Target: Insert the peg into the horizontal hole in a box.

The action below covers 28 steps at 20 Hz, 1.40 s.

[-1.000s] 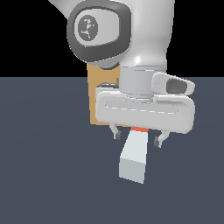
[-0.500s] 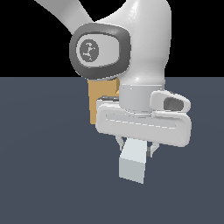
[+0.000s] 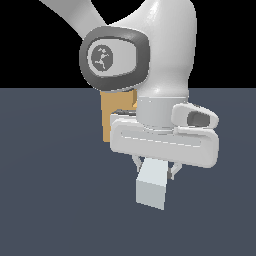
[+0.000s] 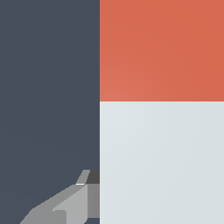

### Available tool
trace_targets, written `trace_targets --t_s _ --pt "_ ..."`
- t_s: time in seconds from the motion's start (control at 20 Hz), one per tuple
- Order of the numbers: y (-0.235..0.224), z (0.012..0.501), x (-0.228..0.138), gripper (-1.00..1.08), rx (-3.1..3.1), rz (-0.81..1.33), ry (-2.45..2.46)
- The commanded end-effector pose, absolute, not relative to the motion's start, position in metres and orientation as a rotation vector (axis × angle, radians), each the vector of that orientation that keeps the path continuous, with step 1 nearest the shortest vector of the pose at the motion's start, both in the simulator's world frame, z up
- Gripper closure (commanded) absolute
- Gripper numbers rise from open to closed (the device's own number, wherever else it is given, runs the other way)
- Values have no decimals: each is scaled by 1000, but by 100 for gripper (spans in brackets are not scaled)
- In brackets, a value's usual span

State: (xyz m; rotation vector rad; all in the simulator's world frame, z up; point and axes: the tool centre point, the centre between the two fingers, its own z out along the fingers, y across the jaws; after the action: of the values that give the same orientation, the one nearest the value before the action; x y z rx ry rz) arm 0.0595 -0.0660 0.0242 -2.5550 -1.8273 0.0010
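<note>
The gripper [image 3: 155, 170] hangs low over the floor with its two dark fingers on either side of the peg [image 3: 152, 186], closed against the sides of the bar so that the peg is held between them. In the exterior view the pale grey-white part of the peg comes out from under the white gripper body and points toward the camera and a little down; its front end face is clearly visible, and its orange-red end cannot be seen there because the hand covers it. In the wrist view the peg [image 4: 162, 157] fills much of the frame, pale on one part and orange-red on the other, and one grey finger [image 4: 72, 203] lies just beside the pale part (whether it presses on the side of the bar cannot be told in this view). The surface [image 3: 55, 190] is a plain flat floor of dark blue-grey, and above its far edge there is only black. The box [image 3: 112, 117] stands behind the arm, toward the exterior view's left of the gripper; only a tan strip of it shows, since the big white joint and the wrist stand in front of it. The hole cannot be seen.
</note>
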Motion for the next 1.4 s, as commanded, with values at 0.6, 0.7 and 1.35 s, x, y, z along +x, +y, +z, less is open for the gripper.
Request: trace_targets --t_s 0.6,0.7,1.35 --pt "-64 63 45 108 -2507 1 -1893" --pt "-63 77 41 108 -2490 1 -1915" --pt "-62 154 16 108 -2394 1 -2035"
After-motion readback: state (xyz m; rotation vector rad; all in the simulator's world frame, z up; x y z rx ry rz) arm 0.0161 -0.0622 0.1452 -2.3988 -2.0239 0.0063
